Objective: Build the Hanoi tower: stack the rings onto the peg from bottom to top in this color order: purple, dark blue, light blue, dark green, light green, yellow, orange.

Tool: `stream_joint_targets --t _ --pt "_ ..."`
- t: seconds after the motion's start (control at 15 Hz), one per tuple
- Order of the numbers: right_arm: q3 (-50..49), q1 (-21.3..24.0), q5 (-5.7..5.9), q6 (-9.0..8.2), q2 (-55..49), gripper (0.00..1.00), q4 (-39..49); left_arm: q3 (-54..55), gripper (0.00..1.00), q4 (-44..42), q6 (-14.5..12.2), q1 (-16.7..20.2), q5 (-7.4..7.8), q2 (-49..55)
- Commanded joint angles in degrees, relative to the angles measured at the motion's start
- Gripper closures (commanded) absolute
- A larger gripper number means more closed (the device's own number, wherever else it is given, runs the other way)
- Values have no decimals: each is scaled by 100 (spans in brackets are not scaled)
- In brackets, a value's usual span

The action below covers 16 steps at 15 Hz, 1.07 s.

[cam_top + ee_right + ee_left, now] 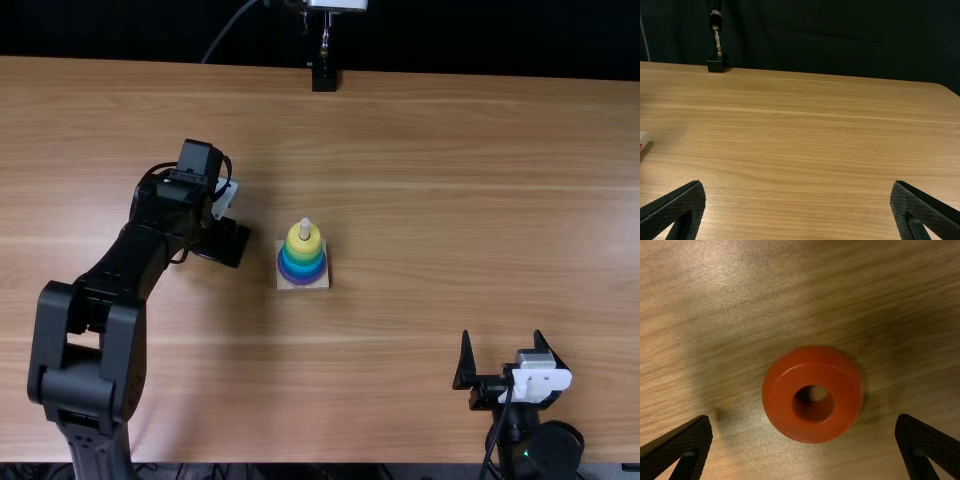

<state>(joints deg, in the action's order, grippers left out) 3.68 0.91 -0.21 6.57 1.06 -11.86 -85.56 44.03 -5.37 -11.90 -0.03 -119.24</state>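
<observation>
For the final step, the black left gripper (804, 419) is hovering open above the round orange ring (777, 400), pending closure and transfer to the pale cylindrical peg (305, 228)

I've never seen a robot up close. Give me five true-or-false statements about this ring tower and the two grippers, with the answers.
1. The yellow ring is the top one on the peg. True.
2. The orange ring is already on the peg. False: the orange ring lies on the table.
3. The left gripper is shut. False: the left gripper is open, over the orange ring.
4. The purple ring is at the bottom of the stack. True.
5. The right gripper holds a ring. False: the right gripper is open and empty.
</observation>
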Motion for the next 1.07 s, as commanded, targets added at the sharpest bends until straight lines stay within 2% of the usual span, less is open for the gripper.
stream_joint_targets --t 0.0,0.2,0.53,0.6,0.67,0.73,0.8,1.0 --pt "-280 24 52 18 -106 0 -392 -189 0 -37 -65 -14 -28 -170" --pt "-280 24 52 18 -106 0 -392 -189 0 -343 -65 -14 -28 -240" --pt "-280 24 52 18 -106 0 -392 -189 0 -343 -65 -5 24 -249" --pt "-280 24 52 18 -106 0 -392 -189 24 -364 -75 -5 45 -240" --pt "-280 24 52 18 -106 0 -392 -189 62 -364 -75 4 45 -240" --pt "-280 24 52 18 -106 0 -392 -189 95 -364 -65 12 45 -240" --pt "-280 24 52 18 -106 0 -392 -180 100 -364 -54 30 56 -240" --pt "-280 24 52 18 -106 0 -392 -198 100 -364 -54 48 45 -205"
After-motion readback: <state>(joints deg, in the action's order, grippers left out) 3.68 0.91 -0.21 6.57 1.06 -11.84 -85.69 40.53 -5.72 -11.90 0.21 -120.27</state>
